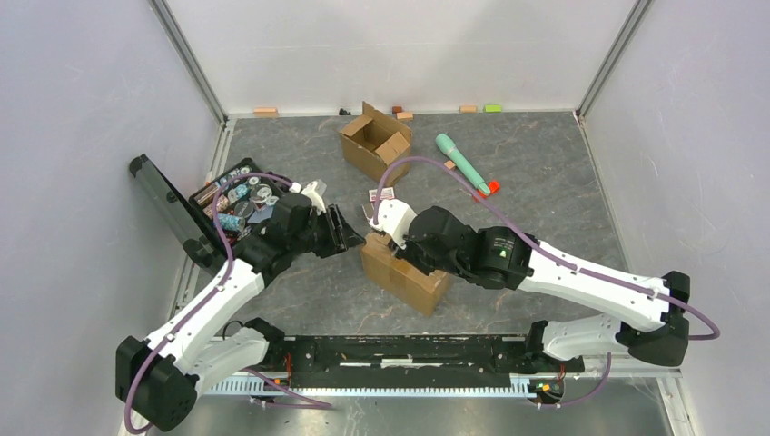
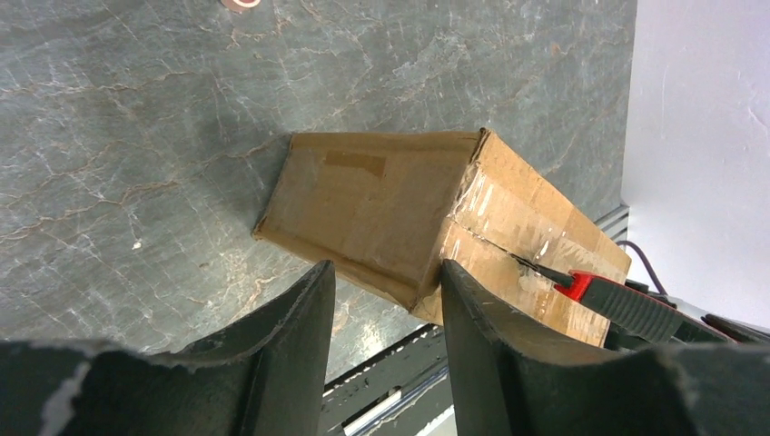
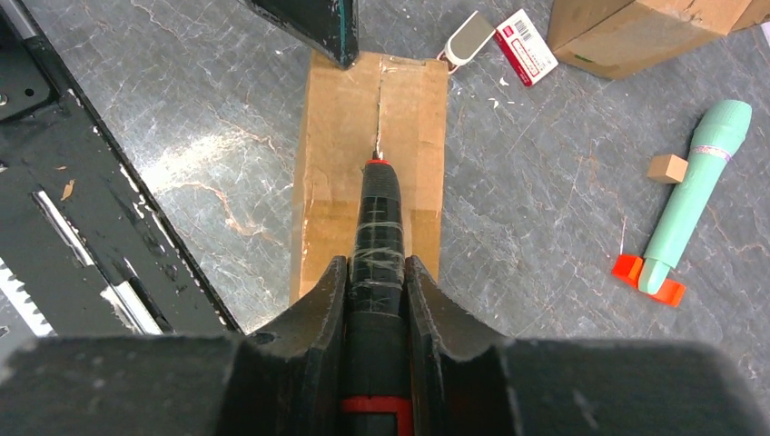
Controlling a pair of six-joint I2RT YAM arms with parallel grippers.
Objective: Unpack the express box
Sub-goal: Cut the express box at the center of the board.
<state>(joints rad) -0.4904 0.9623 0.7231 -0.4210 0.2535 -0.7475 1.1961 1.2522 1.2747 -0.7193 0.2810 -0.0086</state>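
Express box (image 1: pixel 404 272), still taped, lies mid-desk (image 1: pixel 545 182) toward the near edge. The right claw (image 3: pixel 375 268) is clamped tight on a black-handled cutter (image 3: pixel 377 218), blade tip in the box's top seam. The left claw (image 2: pixel 386 277), jaws partly apart and gripping nothing, sits at the box's left end.

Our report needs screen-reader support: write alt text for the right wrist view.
The right gripper clamps a black cutter, its blade tip in the taped top seam of a cardboard box on a grey table. A mint green tool lies to the right.
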